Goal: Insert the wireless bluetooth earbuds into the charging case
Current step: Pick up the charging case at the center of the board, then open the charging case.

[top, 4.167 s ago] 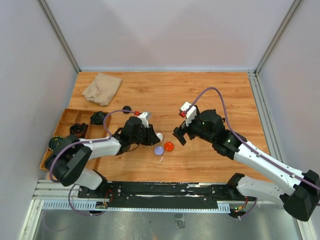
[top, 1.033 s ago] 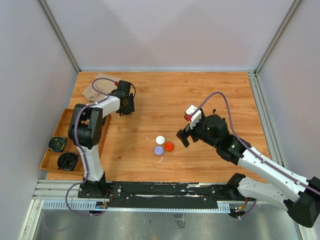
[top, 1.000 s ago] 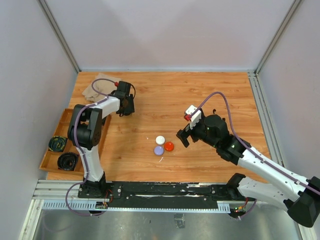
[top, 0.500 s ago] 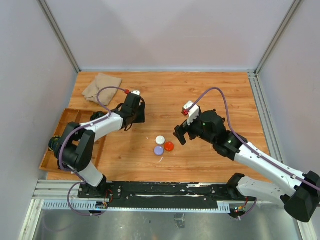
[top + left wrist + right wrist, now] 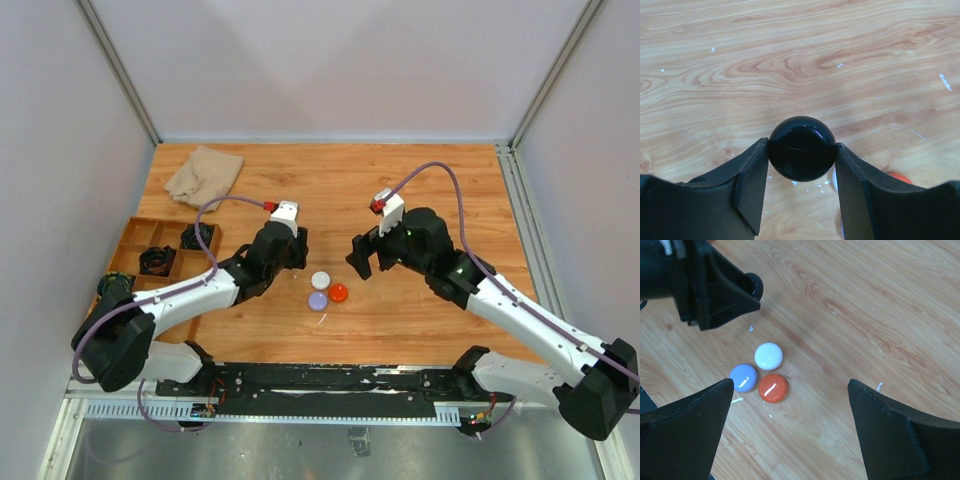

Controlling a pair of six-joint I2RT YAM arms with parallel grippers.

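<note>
My left gripper (image 5: 801,148) is shut on a glossy black round puck (image 5: 802,148) and holds it just above the wood. In the top view it (image 5: 298,258) is just left of three round pucks on the table: white (image 5: 321,280), lilac (image 5: 318,300) and red (image 5: 338,293). My right gripper (image 5: 790,390) is wide open and empty above these pucks, white (image 5: 768,356), lilac (image 5: 744,378), red (image 5: 773,387); in the top view it (image 5: 359,258) is at their upper right. The tiny stemmed earbuds are not in view.
A wooden compartment tray (image 5: 128,238) with dark items stands at the left edge. A beige cloth (image 5: 205,175) lies at the back left. Metal frame posts and grey walls close in the table.
My left arm swung from the back left, near the cloth, forward and right to just beside the three pucks. My right gripper shifted slightly back. The three pucks stayed put.
</note>
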